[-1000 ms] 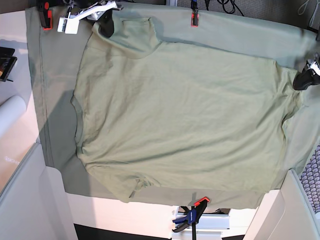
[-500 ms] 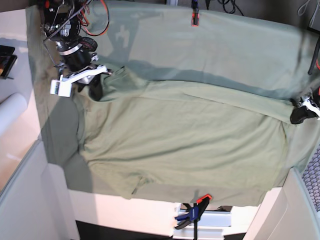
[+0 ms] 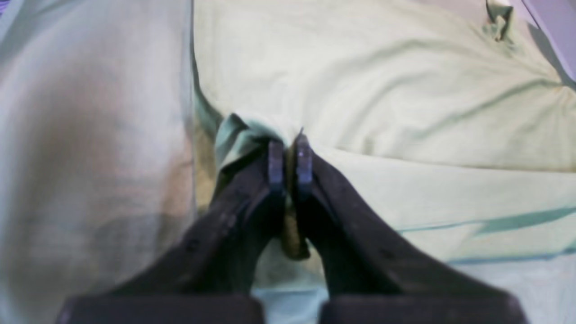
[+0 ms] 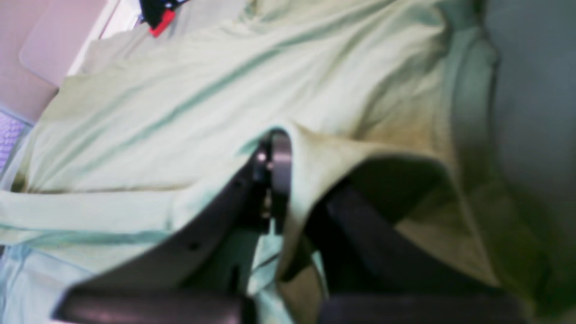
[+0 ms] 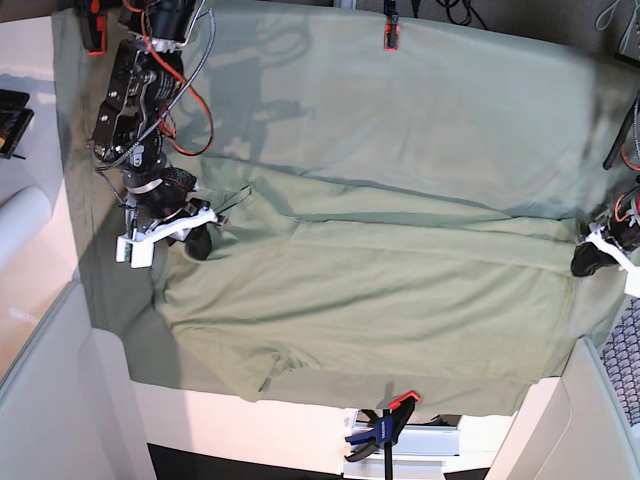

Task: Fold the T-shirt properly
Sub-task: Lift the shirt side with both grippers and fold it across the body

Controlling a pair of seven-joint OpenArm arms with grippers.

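Observation:
The pale sage-green T-shirt (image 5: 370, 290) lies across the table, its far part doubled over toward the near edge, leaving a long fold line across the middle. At the shirt's left end my right gripper (image 5: 197, 240) is shut on the fabric. Its wrist view shows cloth draped over one side of the right gripper (image 4: 288, 166), hiding that finger. At the right end my left gripper (image 5: 590, 262) pinches the shirt's edge. In its wrist view a tuft of fabric sticks out between the closed tips of the left gripper (image 3: 288, 153).
A grey-green tablecloth (image 5: 420, 110) covers the table, held by orange clamps at the back (image 5: 389, 38) and back left (image 5: 92, 35), and a blue-orange clamp (image 5: 385, 425) at the front. A white roll (image 5: 20, 225) and a black device (image 5: 10, 125) lie off to the left.
Both grippers have carried the shirt's far edge toward the near side, doubling the shirt over itself. More bare tablecloth shows at the back.

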